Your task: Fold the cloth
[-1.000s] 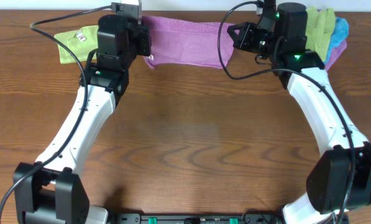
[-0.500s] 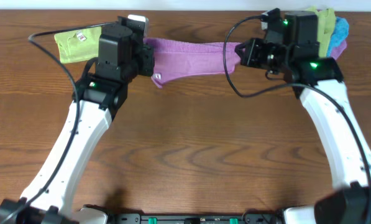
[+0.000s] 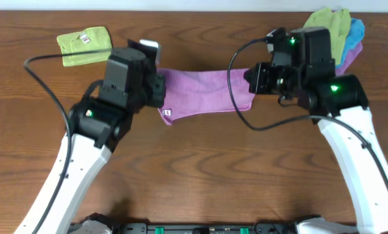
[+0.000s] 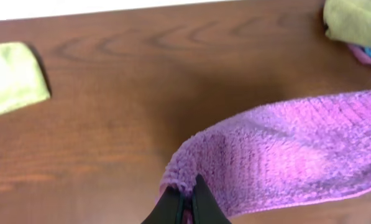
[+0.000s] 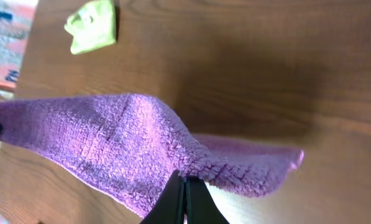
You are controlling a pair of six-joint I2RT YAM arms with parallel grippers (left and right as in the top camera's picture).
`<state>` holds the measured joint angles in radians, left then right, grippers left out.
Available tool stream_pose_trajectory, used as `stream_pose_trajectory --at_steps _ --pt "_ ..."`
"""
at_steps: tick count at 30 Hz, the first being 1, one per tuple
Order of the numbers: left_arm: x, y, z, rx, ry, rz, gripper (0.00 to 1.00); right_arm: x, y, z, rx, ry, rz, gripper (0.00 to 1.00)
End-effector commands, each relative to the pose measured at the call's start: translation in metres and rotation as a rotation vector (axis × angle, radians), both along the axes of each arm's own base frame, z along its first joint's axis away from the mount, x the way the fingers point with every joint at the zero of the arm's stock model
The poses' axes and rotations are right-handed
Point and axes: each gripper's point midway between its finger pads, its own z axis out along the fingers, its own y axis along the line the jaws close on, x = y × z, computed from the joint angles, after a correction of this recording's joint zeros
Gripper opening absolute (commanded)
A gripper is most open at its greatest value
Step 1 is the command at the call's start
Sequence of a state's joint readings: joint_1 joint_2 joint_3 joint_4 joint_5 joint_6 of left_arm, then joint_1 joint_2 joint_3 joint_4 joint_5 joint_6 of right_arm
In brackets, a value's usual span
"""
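A purple terry cloth (image 3: 203,92) hangs stretched between my two grippers above the table, with a small white tag at its lower left. My left gripper (image 3: 160,91) is shut on the cloth's left end; the left wrist view shows its jaws (image 4: 186,198) pinching the cloth (image 4: 284,155). My right gripper (image 3: 251,81) is shut on the right end; the right wrist view shows its jaws (image 5: 185,190) pinching the cloth (image 5: 110,143), with a loose corner hanging to the right.
A folded green cloth (image 3: 83,45) lies at the back left; it also shows in the left wrist view (image 4: 11,78) and the right wrist view (image 5: 93,26). A pile of green, blue and purple cloths (image 3: 342,32) sits at the back right corner.
Both grippers have carried the purple cloth from the table's back edge toward the front, lifting it. The folded green cloth is now uncovered by the left arm.
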<state>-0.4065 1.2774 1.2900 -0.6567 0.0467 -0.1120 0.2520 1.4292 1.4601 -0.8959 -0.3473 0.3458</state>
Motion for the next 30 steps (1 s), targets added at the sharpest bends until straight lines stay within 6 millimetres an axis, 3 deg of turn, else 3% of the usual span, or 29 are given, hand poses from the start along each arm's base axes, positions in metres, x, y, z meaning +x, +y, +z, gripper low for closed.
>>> stream_pose_trajectory --at_steps 1,12,16,20,23,30 --pt "-0.014 0.006 0.021 0.004 -0.041 0.054 0.06 -0.012 -0.004 0.018 -0.051 -0.059 -0.005 0.02" --pt "-0.067 0.002 0.011 0.023 0.046 0.078 0.06 -0.064 -0.009 0.029 -0.062 -0.007 0.022 0.02" --pt "-0.076 -0.001 0.010 0.030 0.053 0.077 0.06 -0.076 -0.011 0.026 -0.071 0.026 0.027 0.02" --pt "-0.072 0.002 -0.001 0.041 0.068 0.114 0.06 -0.073 -0.011 0.023 -0.073 0.031 0.026 0.02" --pt "-0.068 0.001 -0.013 0.052 0.081 0.126 0.06 -0.070 -0.010 0.013 -0.082 0.060 0.028 0.02" --pt "-0.058 0.001 -0.047 0.079 0.132 0.166 0.06 -0.058 -0.004 -0.037 -0.108 0.178 0.038 0.01"
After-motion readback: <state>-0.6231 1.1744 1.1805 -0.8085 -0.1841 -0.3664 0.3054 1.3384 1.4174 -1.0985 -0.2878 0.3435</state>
